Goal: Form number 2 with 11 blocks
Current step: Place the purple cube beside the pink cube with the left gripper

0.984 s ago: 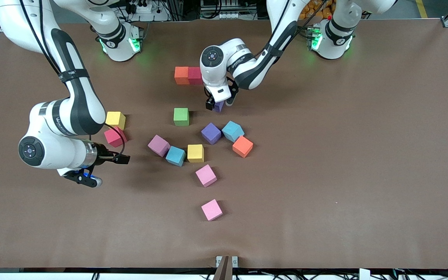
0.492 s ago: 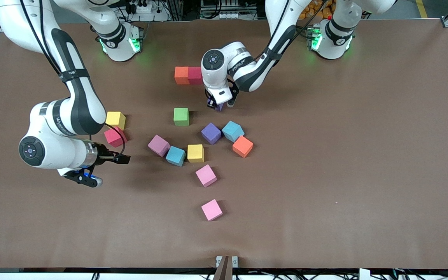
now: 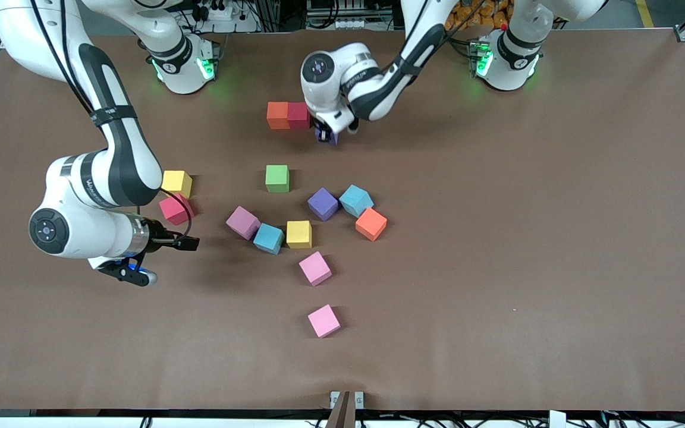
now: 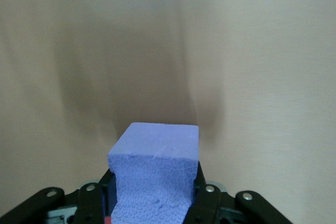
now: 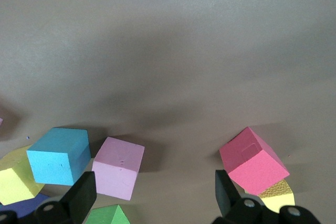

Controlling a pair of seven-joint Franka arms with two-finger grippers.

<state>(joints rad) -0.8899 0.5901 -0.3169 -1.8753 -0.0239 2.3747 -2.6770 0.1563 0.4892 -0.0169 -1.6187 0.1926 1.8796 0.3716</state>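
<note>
placing the third cube of the top row of the number 2, by the look of it. left pincer [image 3: 326,134] clamped on a purple block [image 3: 327,137], low over the counter [image 3: 556,238] just beside the red block [image 3: 298,115], on that block's side toward the left arm's end. in the left wrist view, purple block [image 4: 155,174] wedged between both fingers [image 4: 202,198], bare counter under it. orange block [image 3: 277,115] and red block touching side by side in a row near the robots' bases: two cubes of the digit laid, nine to go, counting the one in hand.

right pincer [image 3: 191,242] waiting, spread wide and empty, in the air close to a second red block [image 3: 176,209], with a yellow block [image 3: 177,183] just beside that one. in the right wrist view, fingers [image 5: 79,199] apart, with nothing between them.

loose on the counter: green block [image 3: 277,178], second purple block [image 3: 323,204], light blue block [image 3: 356,200], second orange block [image 3: 371,224], mauve block [image 3: 242,222], second light blue block [image 3: 269,238], second yellow block [image 3: 299,234], and two bright pink cubes [image 3: 315,268] nearer the front camera.

next move, as a judgement: lower the purple block flush against the red one, faces square and in line with the row, then release without nudging the pair. risk: a skewed set-down pushing the red block out of line.
</note>
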